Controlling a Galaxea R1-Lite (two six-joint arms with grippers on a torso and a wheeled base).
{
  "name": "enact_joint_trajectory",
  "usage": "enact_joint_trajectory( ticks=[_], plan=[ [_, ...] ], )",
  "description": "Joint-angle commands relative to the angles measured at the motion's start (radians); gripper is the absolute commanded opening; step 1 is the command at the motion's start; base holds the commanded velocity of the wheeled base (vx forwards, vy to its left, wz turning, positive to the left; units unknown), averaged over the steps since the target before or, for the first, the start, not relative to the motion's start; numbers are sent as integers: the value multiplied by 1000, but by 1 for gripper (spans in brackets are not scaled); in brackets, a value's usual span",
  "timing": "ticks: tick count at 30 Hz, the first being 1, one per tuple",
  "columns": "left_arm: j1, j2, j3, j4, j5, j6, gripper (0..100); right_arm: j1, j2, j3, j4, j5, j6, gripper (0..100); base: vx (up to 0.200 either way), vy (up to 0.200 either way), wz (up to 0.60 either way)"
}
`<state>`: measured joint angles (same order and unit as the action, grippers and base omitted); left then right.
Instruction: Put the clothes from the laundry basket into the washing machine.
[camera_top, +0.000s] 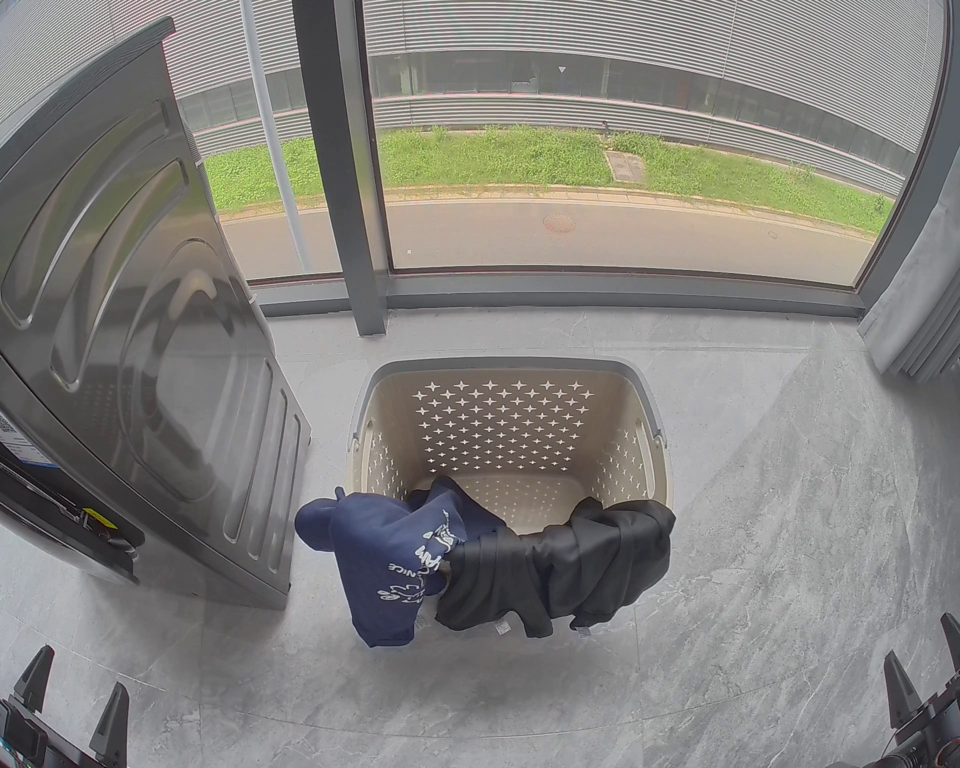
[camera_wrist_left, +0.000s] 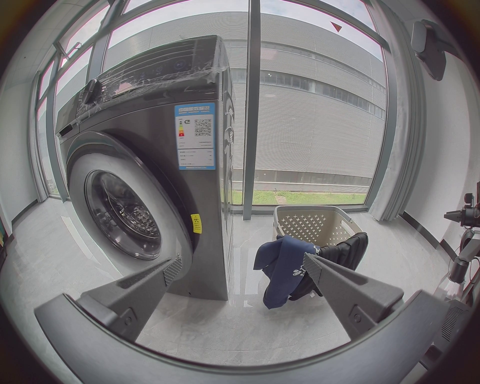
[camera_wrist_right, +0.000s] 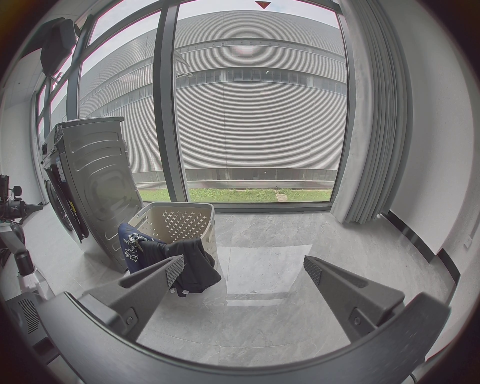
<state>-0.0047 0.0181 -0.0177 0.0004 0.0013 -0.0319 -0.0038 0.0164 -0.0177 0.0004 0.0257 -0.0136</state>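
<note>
A beige laundry basket (camera_top: 510, 420) stands on the floor ahead of me. Over its near rim hang a navy garment with white print (camera_top: 390, 565) and a black garment (camera_top: 560, 570). The grey washing machine (camera_top: 130, 330) stands at the left, its round door opening (camera_wrist_left: 122, 215) facing sideways. My left gripper (camera_top: 70, 700) is low at the near left, open and empty. My right gripper (camera_top: 925, 665) is low at the near right, open and empty. Both are well short of the basket (camera_wrist_left: 315, 225), navy garment (camera_wrist_left: 282, 262), basket (camera_wrist_right: 175, 222) and black garment (camera_wrist_right: 192, 262).
A large window with a grey frame post (camera_top: 350, 170) runs behind the basket. A grey curtain (camera_top: 920, 300) hangs at the far right. Bare grey stone floor (camera_top: 780, 500) surrounds the basket on the near and right sides.
</note>
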Motion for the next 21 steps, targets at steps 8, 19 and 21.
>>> enact_joint_trajectory(
  ticks=[8, 19, 21],
  plan=[
    [0, -15, 16, 0, 0, 3, 100, -1, -4, 18, 0, 0, 0, 100, 0, 0, 0],
    [0, -15, 16, 0, 0, 0, 100, -1, -4, 18, 0, 0, 0, 100, 164, 0, 0],
    [0, -15, 16, 0, 0, 0, 100, -1, -4, 18, 0, 0, 0, 100, 0, 0, 0]
  ],
)
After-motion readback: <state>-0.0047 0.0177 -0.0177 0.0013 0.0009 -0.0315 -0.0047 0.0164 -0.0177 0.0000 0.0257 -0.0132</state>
